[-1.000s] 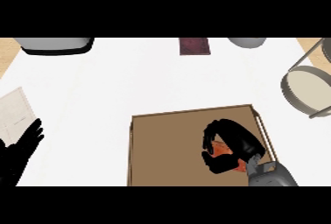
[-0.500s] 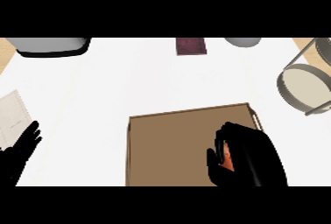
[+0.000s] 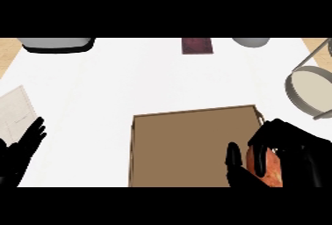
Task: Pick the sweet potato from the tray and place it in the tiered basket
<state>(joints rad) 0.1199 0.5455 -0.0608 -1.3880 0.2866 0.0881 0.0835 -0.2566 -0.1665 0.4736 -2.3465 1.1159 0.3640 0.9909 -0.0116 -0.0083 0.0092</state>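
Right hand [image 3: 288,158] is coming in at the counter's near right corner, over the right end of the brown tray [image 3: 188,149], with fingers [image 3: 258,159] hanging curled downward and the thumb [image 3: 234,159] standing up on the left side. It is wrapping the sweet potato [image 3: 273,169] (orange-red, only a strip showing between thumb and fingers), so the hand is closed round it. The potato is sitting at the tray's near right part; can't tell whether it is resting on the tray floor or lifted off it. Left hand [image 3: 19,151] is showing at the counter's near left edge, fingers straight and pointing up, holding nothing, just near a pale sheet [image 3: 16,110] lying by the left edge. The tiered basket [image 3: 312,85] is standing at the counter's right edge, well apart from the tray, its round pale tier facing up.
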